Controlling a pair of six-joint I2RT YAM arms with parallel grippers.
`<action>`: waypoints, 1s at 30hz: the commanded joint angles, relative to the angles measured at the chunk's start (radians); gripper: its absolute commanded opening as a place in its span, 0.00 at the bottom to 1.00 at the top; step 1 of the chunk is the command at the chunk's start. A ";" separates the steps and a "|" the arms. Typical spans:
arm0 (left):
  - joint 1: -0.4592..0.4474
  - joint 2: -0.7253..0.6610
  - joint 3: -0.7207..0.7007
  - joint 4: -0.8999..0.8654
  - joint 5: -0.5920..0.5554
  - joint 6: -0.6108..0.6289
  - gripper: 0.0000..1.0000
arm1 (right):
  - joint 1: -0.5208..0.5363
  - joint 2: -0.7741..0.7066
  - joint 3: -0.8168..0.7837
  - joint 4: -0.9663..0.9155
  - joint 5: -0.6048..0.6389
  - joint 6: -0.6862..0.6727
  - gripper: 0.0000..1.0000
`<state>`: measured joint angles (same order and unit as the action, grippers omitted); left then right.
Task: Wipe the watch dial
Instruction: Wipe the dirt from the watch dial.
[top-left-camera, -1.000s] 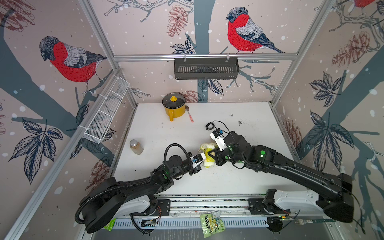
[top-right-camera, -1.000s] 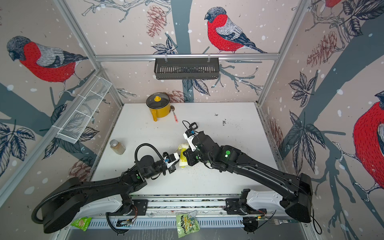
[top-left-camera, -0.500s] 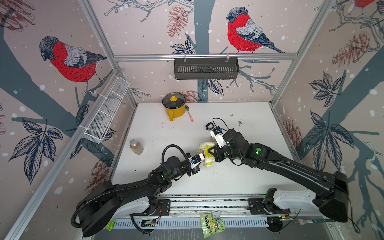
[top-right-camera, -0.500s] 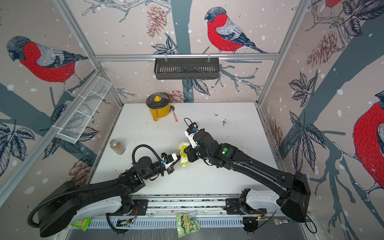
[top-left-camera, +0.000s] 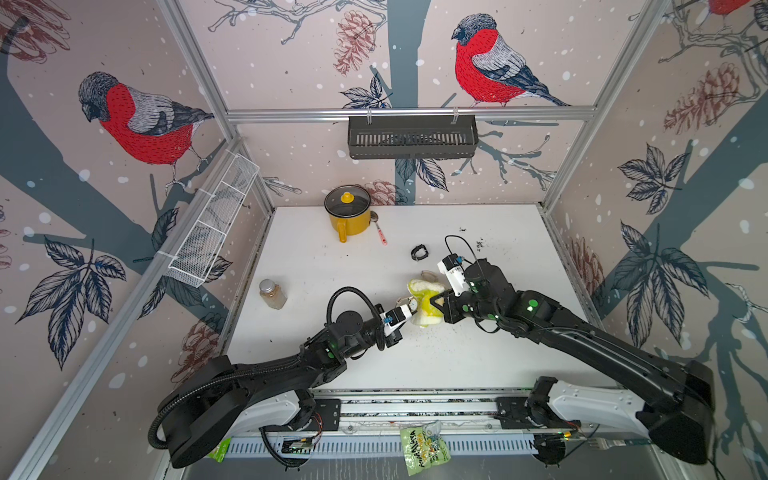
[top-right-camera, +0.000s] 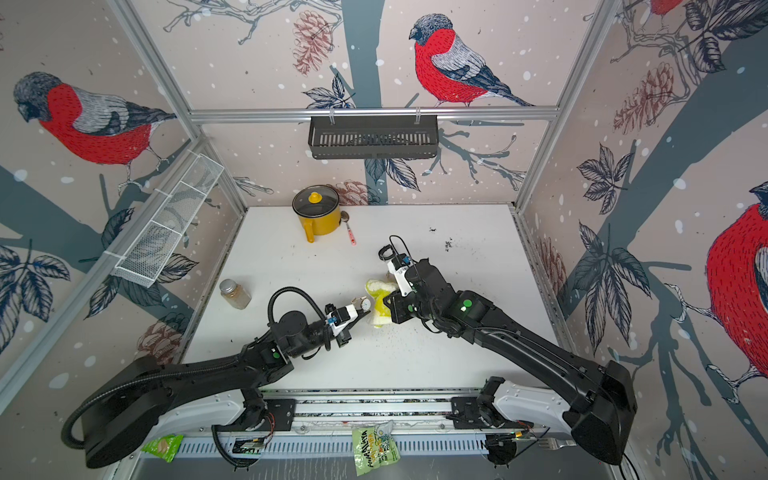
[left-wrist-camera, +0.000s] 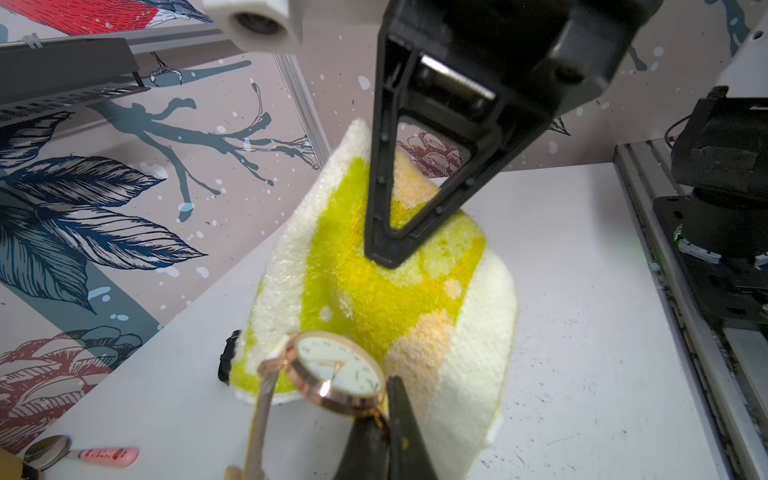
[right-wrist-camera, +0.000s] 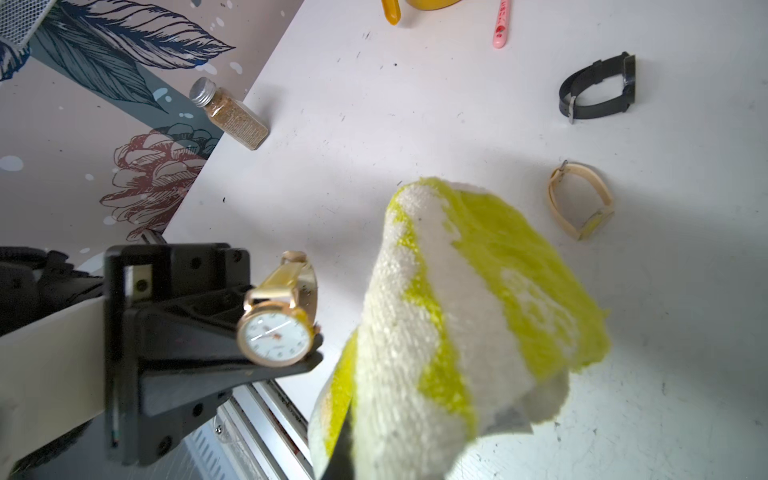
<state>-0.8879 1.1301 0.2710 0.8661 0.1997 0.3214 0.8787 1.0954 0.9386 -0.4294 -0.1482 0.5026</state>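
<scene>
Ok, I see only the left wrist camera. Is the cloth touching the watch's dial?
Observer: No. The right wrist view shows a gap between the cloth and the gold watch.
Operator: Is something hidden behind the cloth?
Observer: Yes, a beige watch lies on the table there.
Operator: Anything further to the left?
Observer: A small jar stands upright by the table's left edge.

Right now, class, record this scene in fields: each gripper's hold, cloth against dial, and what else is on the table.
Left gripper: shut on the gold watch
Right gripper: shut on the cloth
Cloth and dial: apart, a gap shows in the right wrist view
Also on table: black watch, beige watch, jar, pot, spoon
</scene>
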 joint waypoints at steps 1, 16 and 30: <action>0.001 0.024 0.024 0.011 -0.022 0.010 0.00 | 0.024 -0.025 0.003 -0.018 0.021 0.027 0.09; 0.001 0.044 0.042 -0.008 0.014 -0.016 0.00 | 0.135 -0.007 0.081 -0.028 0.075 0.029 0.09; 0.000 -0.020 0.015 0.004 0.036 -0.017 0.00 | 0.105 0.112 0.103 0.046 0.041 -0.001 0.09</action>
<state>-0.8875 1.1213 0.2897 0.8181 0.2024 0.2951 0.9958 1.1988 1.0359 -0.4400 -0.1013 0.5159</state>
